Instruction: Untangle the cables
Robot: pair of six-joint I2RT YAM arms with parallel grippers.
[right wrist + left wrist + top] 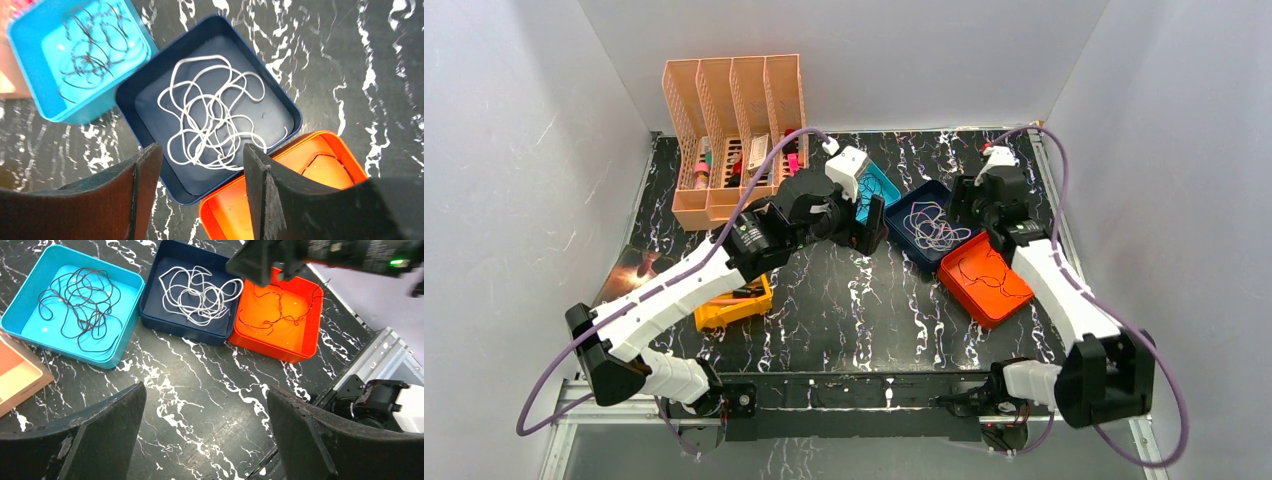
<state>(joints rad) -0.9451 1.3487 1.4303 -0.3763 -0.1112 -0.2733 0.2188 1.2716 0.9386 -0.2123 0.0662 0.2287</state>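
Three trays: teal tray (70, 349) holds black cable (80, 305), navy tray (185, 332) white cable (200, 292), orange tray (270, 351) dark cable (272, 315). Left end effector (205, 390) and right end effector (201, 150) gape, empty.

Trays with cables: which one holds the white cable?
The middle, dark blue tray holds the white cable; the turquoise tray and orange tray hold dark cables.

Top view looks down from behind the arms; both wrist views angle down close, sharing the navy tray (185, 325) (150, 112).
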